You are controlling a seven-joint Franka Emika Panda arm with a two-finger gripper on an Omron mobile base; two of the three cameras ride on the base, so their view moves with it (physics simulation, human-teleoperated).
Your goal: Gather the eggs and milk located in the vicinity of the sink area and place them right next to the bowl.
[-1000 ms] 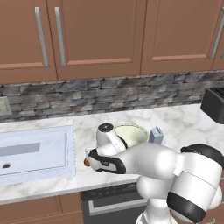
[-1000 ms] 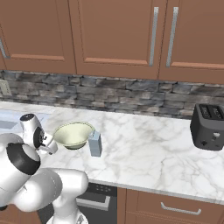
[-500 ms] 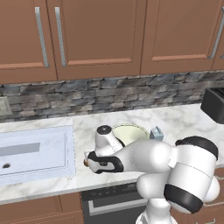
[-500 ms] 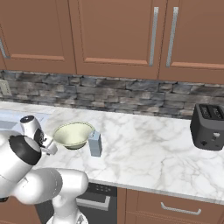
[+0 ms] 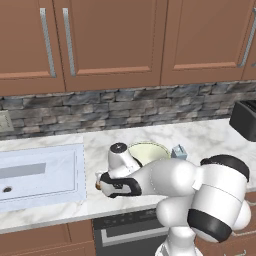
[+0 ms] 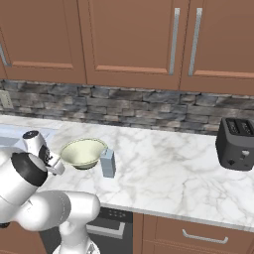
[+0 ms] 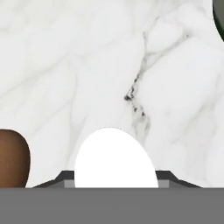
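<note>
In the hand view a plain white egg (image 7: 114,159) sits between my dark fingertips (image 7: 65,178), and my gripper (image 7: 116,176) is shut on it just above the marble counter. A brown egg (image 7: 13,157) lies close beside it at the left edge. From the left base view my gripper (image 5: 101,183) is low over the counter between the sink (image 5: 40,172) and the cream-green bowl (image 5: 150,150), with a brown speck of egg (image 5: 98,185) at its tip. The grey-blue milk (image 5: 178,151) carton stands upright right of the bowl (image 6: 83,151), also seen as the milk (image 6: 107,162).
A black toaster (image 6: 237,144) stands far right on the counter, also the toaster (image 5: 245,119). Stone backsplash and wooden cabinets rise behind. White marble counter (image 6: 163,168) stretches between the milk and the toaster. My own arm covers the counter's front edge.
The jaws have come together on the white egg. The arm has leaned slightly lower and left; bowl, milk and toaster have not moved.
</note>
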